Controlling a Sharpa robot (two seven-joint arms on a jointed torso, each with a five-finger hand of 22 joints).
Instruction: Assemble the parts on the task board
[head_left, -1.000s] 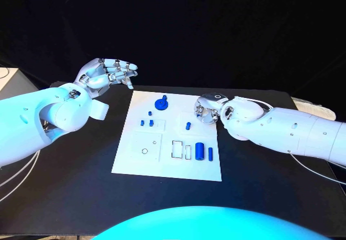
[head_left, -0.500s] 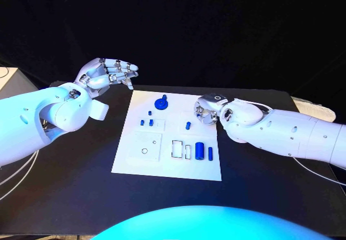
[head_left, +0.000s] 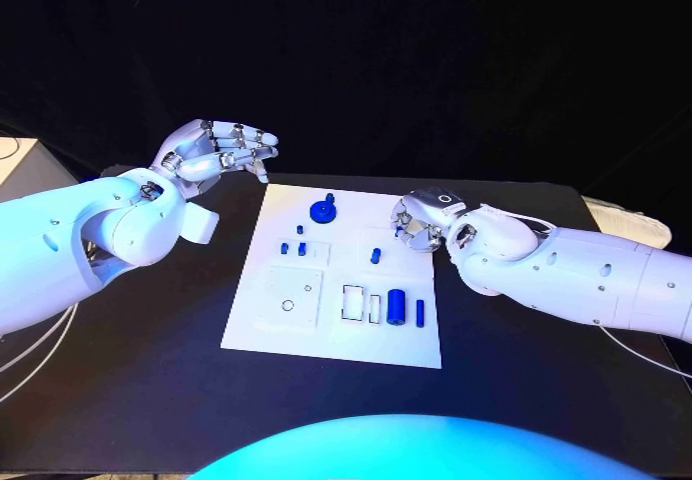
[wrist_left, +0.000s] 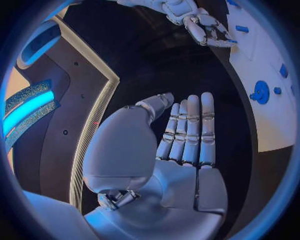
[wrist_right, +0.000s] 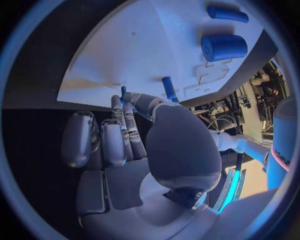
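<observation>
1 task board (head_left: 335, 335), white, centre of frame on black table (head_left: 173, 330) | 8 blue parts (head_left: 398, 303) counted on it, smallest hard to make out | left hand (head_left: 216, 150) upper left, empty, fingers apart | right hand (head_left: 418, 222) at board's right edge, fingers curled, grip unclear | no legible writing
</observation>
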